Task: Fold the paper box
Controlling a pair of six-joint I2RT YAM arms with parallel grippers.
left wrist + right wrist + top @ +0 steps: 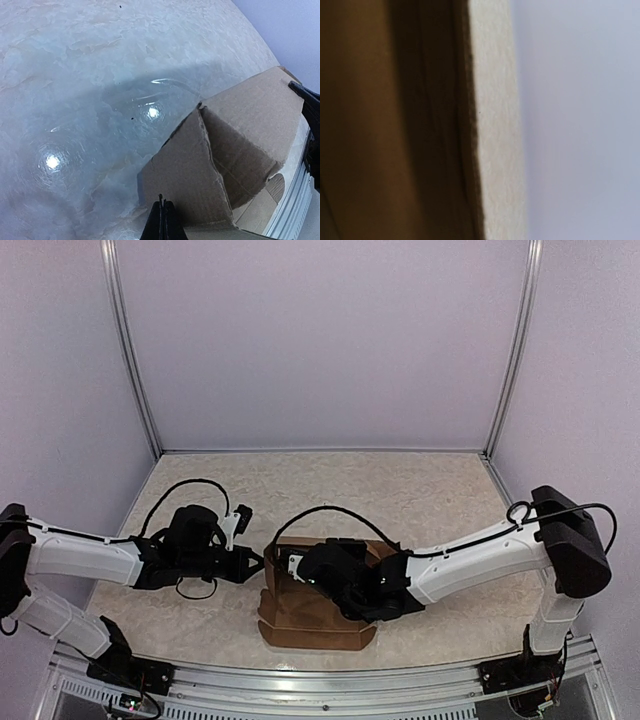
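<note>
Left pincer [161,223], pressed together, sits just beside the left flap of the paper box [318,625]; right pincer [296,572], also pressed together, reaches over it on the tabletop [420,490].

Here's the plain brown corrugated-cardboard paper box [300,625], sitting on the pale marbled tabletop [420,490] near its front edge, roughly midway across. It's partly formed, not flat: panels rise from the base, and the near edge has a stepped outline with rounded corners. Its middle is hidden from above. The left wrist view shows the paper box [240,125] with one flap tilted inward, meeting the next panel along a ragged crease over a shadowed hollow. It's unmarked throughout. Up close in the right wrist view, the paper box [380,120] is just a blurred brown wall.
</note>
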